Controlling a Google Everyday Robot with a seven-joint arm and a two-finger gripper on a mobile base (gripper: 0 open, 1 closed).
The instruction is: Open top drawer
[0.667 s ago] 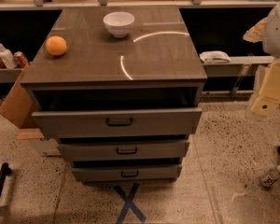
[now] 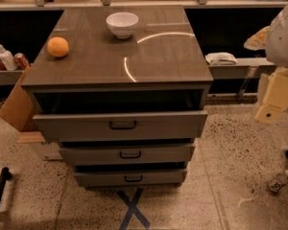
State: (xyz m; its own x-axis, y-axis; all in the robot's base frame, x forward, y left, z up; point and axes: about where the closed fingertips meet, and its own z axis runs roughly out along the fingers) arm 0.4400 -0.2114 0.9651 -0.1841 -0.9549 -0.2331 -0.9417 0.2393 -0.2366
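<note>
Centre of frame, top drawer (image 2: 120,124) stands pulled out from the bench (image 2: 158,61), with a dark gap above its front and the handle at mid-front. Below it, middle drawer (image 2: 129,154) and bottom drawer (image 2: 129,178) stick out less. On the bench top, orange (image 2: 58,47) at upper left, bowl (image 2: 122,24) at top centre, well apart. At right edge, tool (image 2: 273,99) hangs clear of the drawers; it is wide open.

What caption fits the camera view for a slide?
Top drawer pulled open below orange and bowl; pincer hangs at right, apart from cabinet.
</note>
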